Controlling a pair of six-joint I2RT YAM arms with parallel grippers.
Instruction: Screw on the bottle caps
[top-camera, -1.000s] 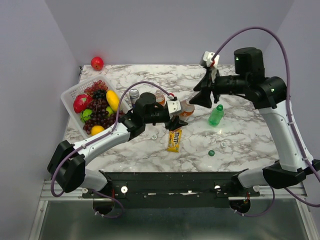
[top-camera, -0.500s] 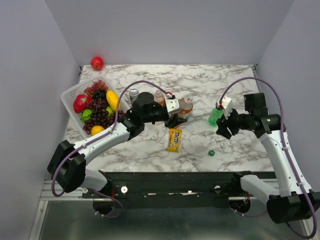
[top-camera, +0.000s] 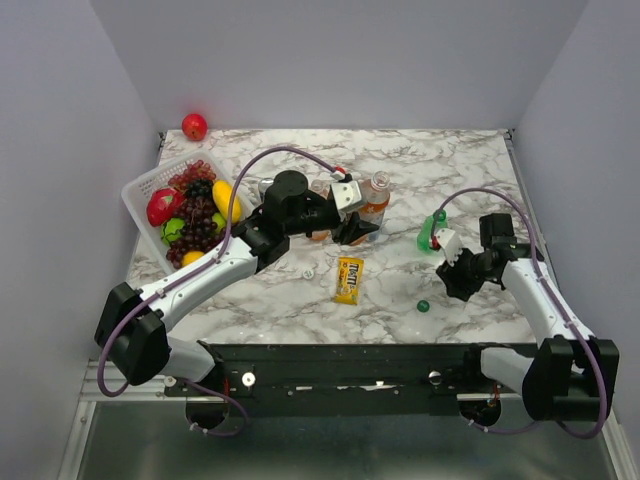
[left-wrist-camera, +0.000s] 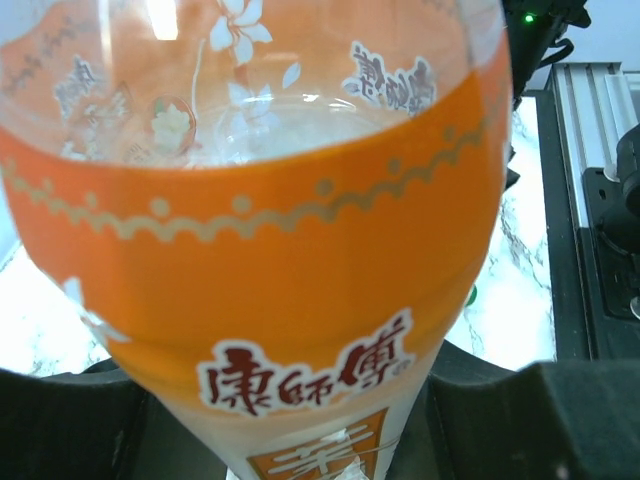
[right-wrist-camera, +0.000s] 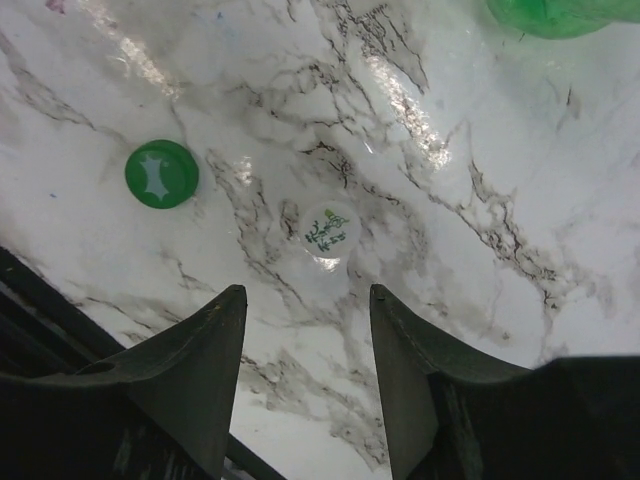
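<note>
My left gripper is shut on an orange-labelled bottle, which fills the left wrist view between the two black fingers. A second orange bottle stands just behind the left arm, partly hidden. The green bottle stands right of centre, and its base shows in the right wrist view. My right gripper is open and low over the table. A white cap lies just ahead of its fingertips, and the green cap lies to the left. Another white cap lies near the left arm.
A white basket of fruit stands at the left, with a red apple behind it. A silver can stands by the basket. A yellow candy packet lies in the middle near the front.
My right arm has swung down from high at the back to low over the front right of the table, above a white cap. My left gripper has carried the orange bottle slightly farther back.
</note>
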